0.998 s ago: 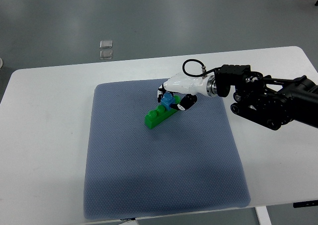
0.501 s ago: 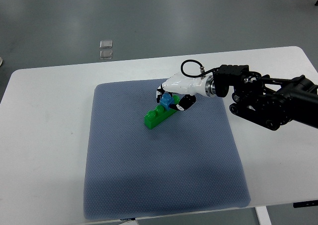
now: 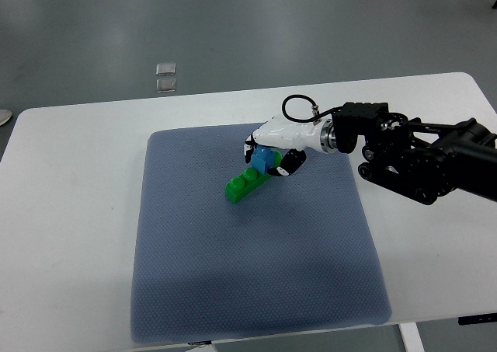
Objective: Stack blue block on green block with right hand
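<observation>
while the right hand (image 3: 272,148) grips the blue block (image 3: 265,160) with curled fingers, that block sits on the far half of the green block (image 3: 246,182), which lies on the grey-blue mat (image 3: 248,290) covering the white counter (image 3: 70,212).

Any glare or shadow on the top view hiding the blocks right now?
Top view: sharp, evenly lit, no glare on the white table; a soft dark shadow band crosses the mat near its front edge, clear of the blue block and green block; the right hand partly covers the blue block.
</observation>
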{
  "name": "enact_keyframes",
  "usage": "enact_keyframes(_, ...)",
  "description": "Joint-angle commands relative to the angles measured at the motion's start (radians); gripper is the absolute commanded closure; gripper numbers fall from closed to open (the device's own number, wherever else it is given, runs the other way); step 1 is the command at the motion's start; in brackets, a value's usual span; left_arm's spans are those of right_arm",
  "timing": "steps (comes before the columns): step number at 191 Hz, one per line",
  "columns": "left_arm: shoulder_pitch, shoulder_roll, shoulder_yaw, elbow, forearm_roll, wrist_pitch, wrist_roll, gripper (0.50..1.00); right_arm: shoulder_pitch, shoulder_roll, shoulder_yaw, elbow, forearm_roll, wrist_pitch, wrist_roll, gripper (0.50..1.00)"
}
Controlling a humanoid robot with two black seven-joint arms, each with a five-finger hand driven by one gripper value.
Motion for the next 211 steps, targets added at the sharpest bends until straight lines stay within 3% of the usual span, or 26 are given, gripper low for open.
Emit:
enact_keyframes(1,0.0,0.0,0.0,0.0,0.0,0.0,0.0,0.5,0.001,0.0,0.0,0.001,0.0,0.0,0.0,0.783)
enact_keyframes(86,0.0,0.0,0.0,0.0,0.0,0.0,0.0,0.5,0.001,0.0,0.002,0.001,0.002,0.0,0.0,0.781)
enact_keyframes(112,0.0,0.0,0.0,0.0,0.0,0.0,0.0,0.5,0.003,0.0,0.002,0.002,0.005,0.0,0.001,0.746)
enact_keyframes(145,0.0,0.0,0.0,0.0,0.0,0.0,0.0,0.5,0.003,0.0,0.002,0.008,0.011,0.0,0.001,0.648)
enact_keyframes(175,0.0,0.0,0.0,0.0,0.0,0.0,0.0,0.5,0.003,0.0,0.002,0.011,0.012,0.002,0.001,0.605)
enact_keyframes(211,0.0,0.0,0.0,0.0,0.0,0.0,0.0,0.5,0.009,-0.003,0.009,0.031,0.029,0.014,0.003,0.593)
